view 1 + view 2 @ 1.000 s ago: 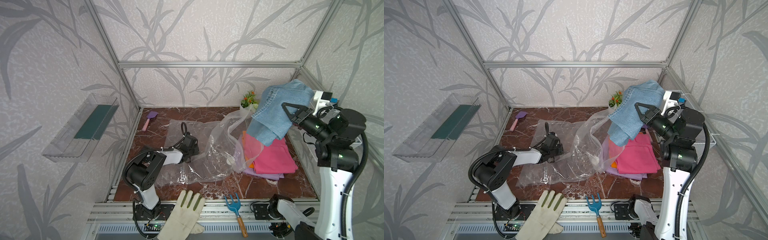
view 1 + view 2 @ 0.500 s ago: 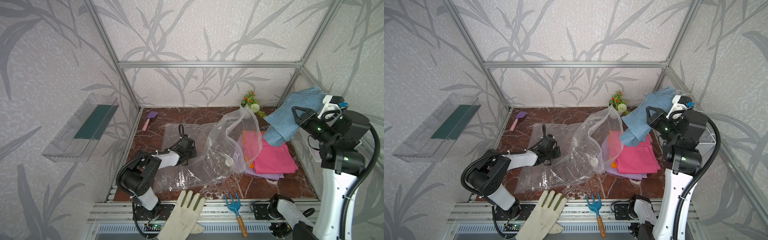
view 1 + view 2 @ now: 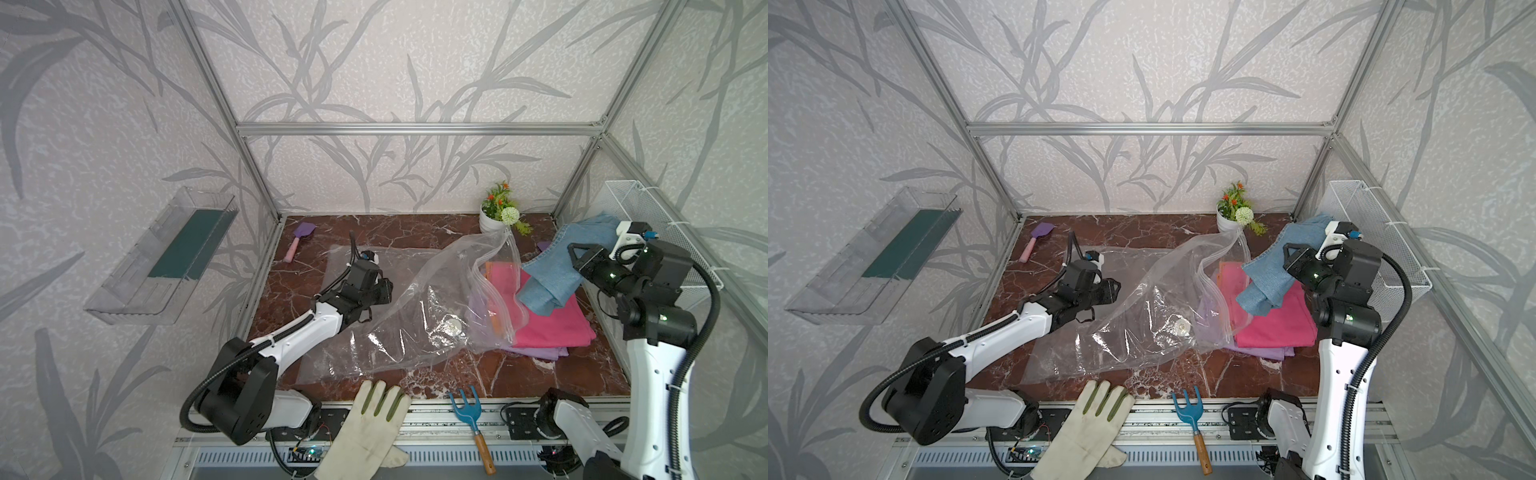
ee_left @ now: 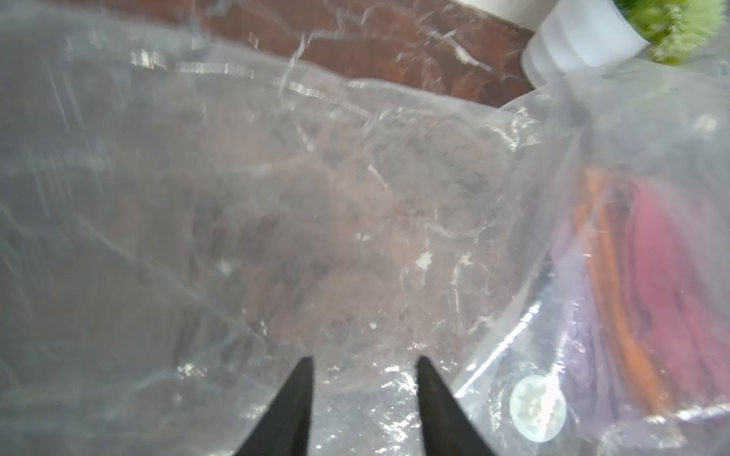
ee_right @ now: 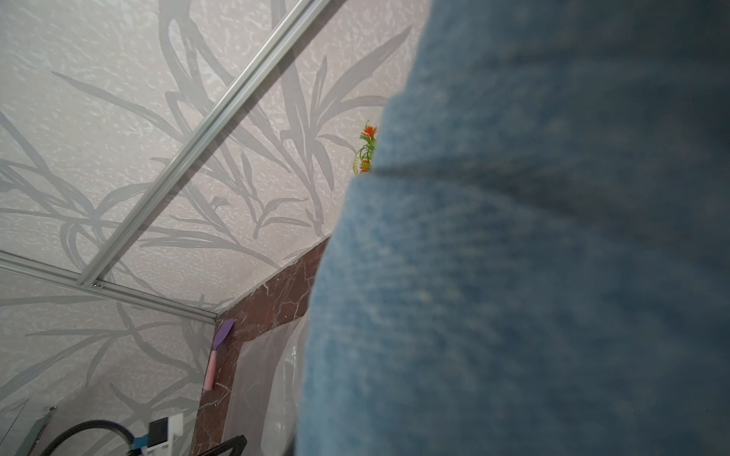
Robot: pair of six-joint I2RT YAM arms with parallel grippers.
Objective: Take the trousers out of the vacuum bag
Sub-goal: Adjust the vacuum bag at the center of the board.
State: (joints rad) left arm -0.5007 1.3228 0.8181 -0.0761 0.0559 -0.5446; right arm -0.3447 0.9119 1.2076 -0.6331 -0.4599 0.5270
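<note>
The right hand [image 3: 575, 258] is closed on the light blue denim trousers [image 3: 548, 274]. They hang outside the large crinkly clear plastic vacuum bag [image 3: 399, 328], and their lower end is in the air above the folded hot pink trousers [image 3: 552, 324] on the dark red marble tabletop [image 3: 540, 374]. The left hand [image 4: 363, 365] has its fingers apart at the bag.

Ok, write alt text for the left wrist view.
The left gripper's two black fingertips stand apart over the crinkled clear vacuum bag, which lies on a brown marble table. The bag's round white valve sits near them; hot pink trousers and orange trousers show blurred through the plastic, and a white plant pot stands past the bag.
</note>
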